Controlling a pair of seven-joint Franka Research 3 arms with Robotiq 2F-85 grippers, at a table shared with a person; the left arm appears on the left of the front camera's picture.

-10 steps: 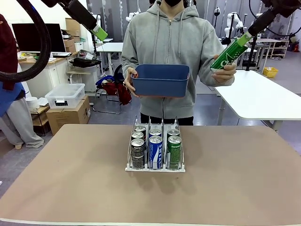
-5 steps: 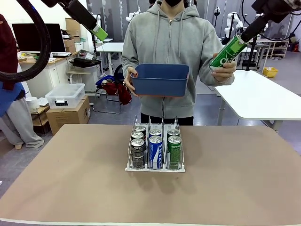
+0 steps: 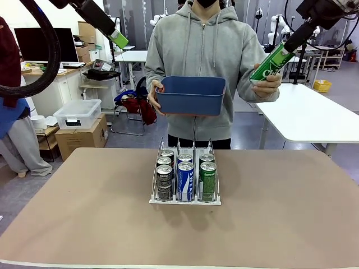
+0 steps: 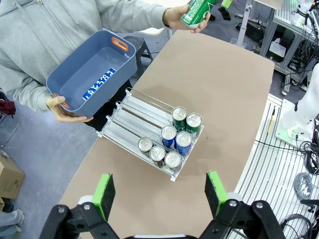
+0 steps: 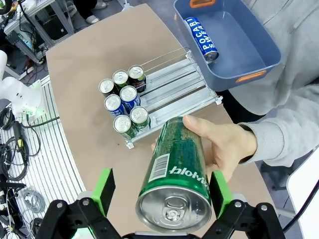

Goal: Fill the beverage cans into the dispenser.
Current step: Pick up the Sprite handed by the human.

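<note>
The dispenser (image 3: 185, 180) stands mid-table with several beverage cans at its front: black in the left lane, blue-and-white in the middle, green on the right. It also appears in the left wrist view (image 4: 130, 115) and the right wrist view (image 5: 175, 88). A person's hand (image 5: 223, 145) holds a green can (image 5: 175, 175) up between the open fingers of my right gripper (image 5: 162, 192), with gaps on both sides. In the front view that can (image 3: 273, 62) tilts up toward the right gripper (image 3: 293, 42). High at the left, my left gripper (image 3: 116, 38) hangs open with nothing between its fingers (image 4: 103, 195).
The person's other hand holds a blue bin (image 3: 190, 95) above the table's far edge. One blue-and-white can (image 4: 98, 85) lies in it. A white table (image 3: 314, 115) stands at the right, boxes and a desk at the left.
The person's hand still holds up the green can, and my right arm has shifted a little down and left. The left arm has not moved.
</note>
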